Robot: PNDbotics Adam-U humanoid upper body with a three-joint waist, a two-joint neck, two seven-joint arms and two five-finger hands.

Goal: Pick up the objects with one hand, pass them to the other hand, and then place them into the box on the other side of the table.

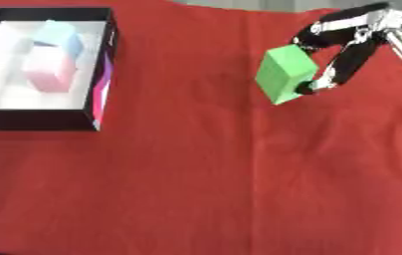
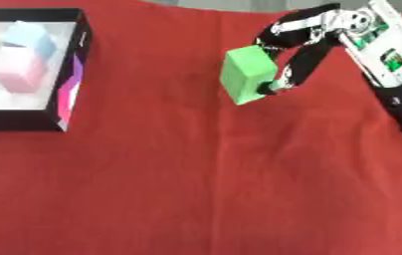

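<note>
Scanning left to right: box, open cloth, block, working hand.
Box (image 1: 100, 107): black walls, white floor, at far left of bench (image 1: 204, 189); open top.
Box contents: pale blue block (image 1: 61, 37) resting above pink block (image 1: 50, 73), blurred; touching, or so it seems.
Left hand: absent from both views; state of fingers cannot be told.
Cloth: red, wrinkled, covering the bench between box and green block.
Green block (image 2: 246, 73): at upper right, well apart from box, tilted; seems lifted off cloth, though not certain.
Right hand (image 2: 302, 47): entering from upper right corner, arched over the block.
Fingers (image 1: 337, 69): curled and clamped on green block, one side against its upper right corner, the other at its lower right edge.
Step in hand, by judgement: lift with right hand ahead of the pass to the left.
Doing it well: keep block level, carry toward mid-bench, leave the left face bare for the receiving hand.
Release: only once the other hand has closed on it.
Risk: grip sits on one edge, so twisting or slipping likely.
</note>
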